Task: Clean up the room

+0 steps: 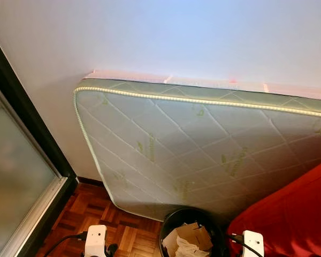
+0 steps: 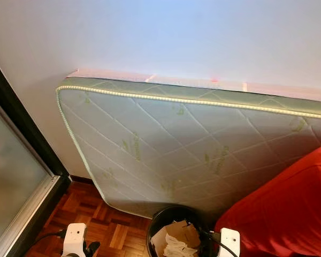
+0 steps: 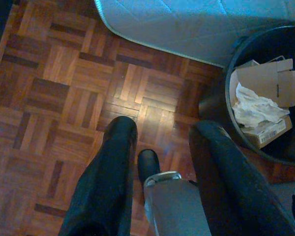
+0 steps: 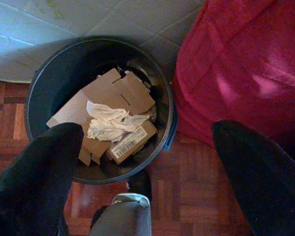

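Left gripper low over glossy parquet floor, 2 black fingers spread, holding nothing. Right gripper likewise spread above round black bin at lower centre of head view, beside red fabric. Inside bin: flattened cardboard, crumpled white paper. Behind, quilted mattress leaning on pale wall.
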Controlling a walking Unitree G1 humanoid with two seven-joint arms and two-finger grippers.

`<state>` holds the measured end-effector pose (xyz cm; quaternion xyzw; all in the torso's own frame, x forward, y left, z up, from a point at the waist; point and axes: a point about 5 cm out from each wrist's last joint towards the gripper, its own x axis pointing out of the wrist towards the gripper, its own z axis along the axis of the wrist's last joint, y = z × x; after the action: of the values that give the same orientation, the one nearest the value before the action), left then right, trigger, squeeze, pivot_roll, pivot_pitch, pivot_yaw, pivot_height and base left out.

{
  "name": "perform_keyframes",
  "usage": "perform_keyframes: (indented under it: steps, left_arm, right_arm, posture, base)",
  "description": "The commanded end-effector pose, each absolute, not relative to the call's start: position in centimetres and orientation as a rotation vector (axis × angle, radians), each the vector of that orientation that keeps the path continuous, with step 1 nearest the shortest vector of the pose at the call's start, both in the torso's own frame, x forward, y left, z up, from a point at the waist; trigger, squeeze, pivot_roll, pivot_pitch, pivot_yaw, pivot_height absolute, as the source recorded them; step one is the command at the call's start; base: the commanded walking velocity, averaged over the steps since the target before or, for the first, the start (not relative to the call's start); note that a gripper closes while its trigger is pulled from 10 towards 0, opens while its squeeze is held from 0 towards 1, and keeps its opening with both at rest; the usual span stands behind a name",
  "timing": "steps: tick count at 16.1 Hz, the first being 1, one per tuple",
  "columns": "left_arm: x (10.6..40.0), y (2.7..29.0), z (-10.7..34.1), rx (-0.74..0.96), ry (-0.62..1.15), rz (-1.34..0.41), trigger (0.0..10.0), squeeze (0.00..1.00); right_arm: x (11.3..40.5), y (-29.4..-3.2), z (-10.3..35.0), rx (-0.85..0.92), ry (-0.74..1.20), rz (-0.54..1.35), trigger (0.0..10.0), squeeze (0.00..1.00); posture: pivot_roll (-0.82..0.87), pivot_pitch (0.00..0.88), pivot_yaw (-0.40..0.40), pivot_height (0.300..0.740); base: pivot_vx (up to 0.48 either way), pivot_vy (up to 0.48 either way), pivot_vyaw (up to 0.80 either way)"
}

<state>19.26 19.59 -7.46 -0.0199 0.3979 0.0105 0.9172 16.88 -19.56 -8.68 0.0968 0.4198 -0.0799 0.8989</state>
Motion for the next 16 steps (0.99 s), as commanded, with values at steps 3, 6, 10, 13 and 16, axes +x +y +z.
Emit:
perform_keyframes:
  steps: [3,6,10,13,16]
  left_arm:
    - [19.07,19.78,-7.53,-0.026,0.823,0.017,10.0,0.0]
    - [19.01,19.76,-7.56,-0.027,0.824,0.017,10.0,0.0]
    - [18.94,19.8,-7.59,-0.029,0.825,0.02,10.0,0.0]
    - [18.95,19.8,-7.58,-0.029,0.824,0.022,10.0,0.0]
    - [19.0,19.72,-7.57,-0.03,0.823,0.02,10.0,0.0]
  right_arm:
    - [16.7,-19.34,-8.81,0.204,0.883,-0.16,10.0,0.0]
    - [16.67,-19.35,-8.83,0.202,0.885,-0.157,10.0,0.0]
    - [16.69,-19.29,-8.82,0.202,0.885,-0.152,10.0,0.0]
    - [16.66,-19.27,-8.84,0.203,0.886,-0.151,10.0,0.0]
    - [16.63,-19.26,-8.86,0.199,0.889,-0.146,10.0,0.0]
  posture:
    - [0.04,0.0,0.012,0.74]
    - [0.04,0.0,0.012,0.74]
    - [0.04,0.0,0.011,0.74]
    - [0.04,0.0,0.01,0.74]
    - [0.04,0.0,0.008,0.74]
  base:
    - [0.0,0.0,0.0]
    - [-0.254,0.0,0.0]
    - [-0.252,0.0,0.0]
    - [-0.252,0.0,0.0]
    - [-0.247,0.0,0.0]
